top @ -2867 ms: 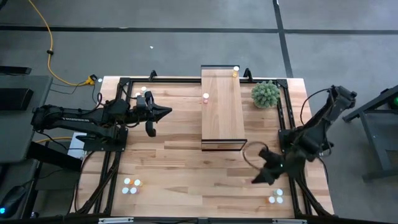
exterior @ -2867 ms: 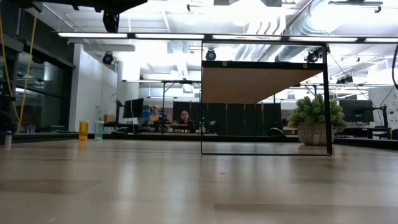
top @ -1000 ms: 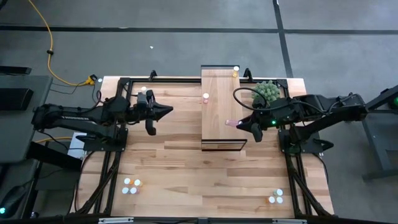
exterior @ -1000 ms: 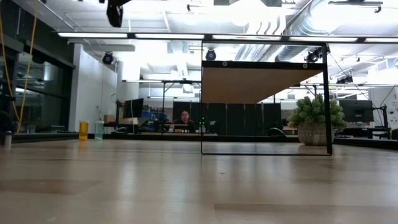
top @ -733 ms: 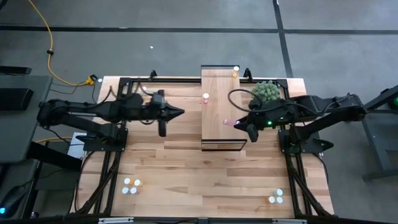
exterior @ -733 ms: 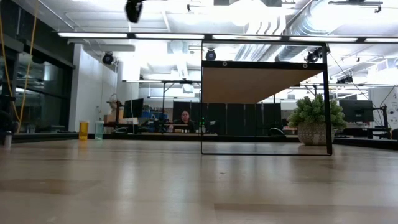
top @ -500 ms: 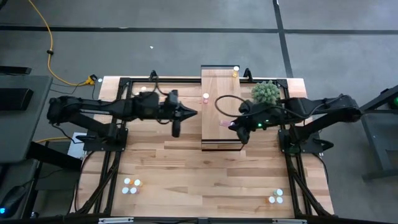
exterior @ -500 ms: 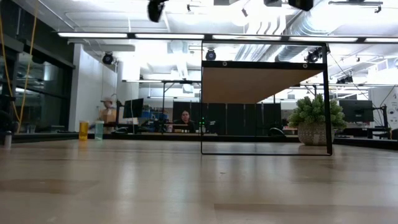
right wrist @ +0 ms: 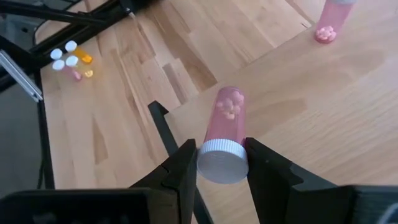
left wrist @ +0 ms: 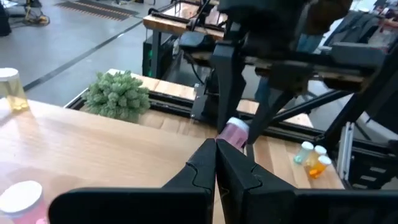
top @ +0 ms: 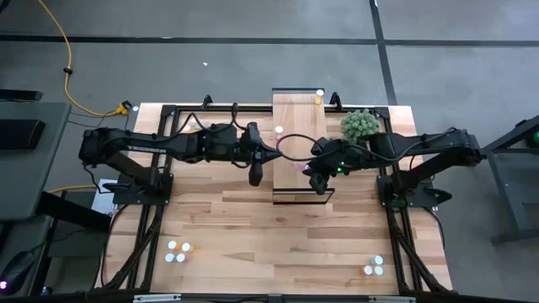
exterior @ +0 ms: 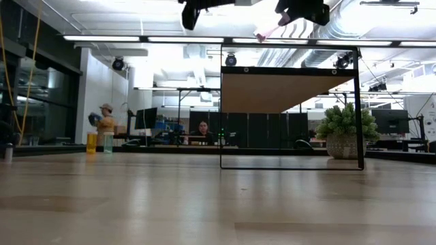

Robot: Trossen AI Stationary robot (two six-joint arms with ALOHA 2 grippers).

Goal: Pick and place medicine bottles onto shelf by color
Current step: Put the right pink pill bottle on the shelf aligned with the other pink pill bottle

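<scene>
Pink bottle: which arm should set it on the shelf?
Right. The right gripper already grips the pink bottle by its white cap, above the shelf and near the standing pink bottle. The left gripper is shut, holding nothing.

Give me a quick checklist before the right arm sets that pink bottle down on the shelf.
1. Grip: right end effector is shut on the pink bottle at its white cap. Ok.
2. Position: bottle is over the shelf. Ok.
3. Orientation: bottle lies tilted, not upright. Not ok.
4. Colour match: another pink bottle already stands on the shelf. Ok.
5. Left end effector, shut and empty, sits close by at the shelf edge. Not ok.
6. Height above the board: cannot tell.
</scene>
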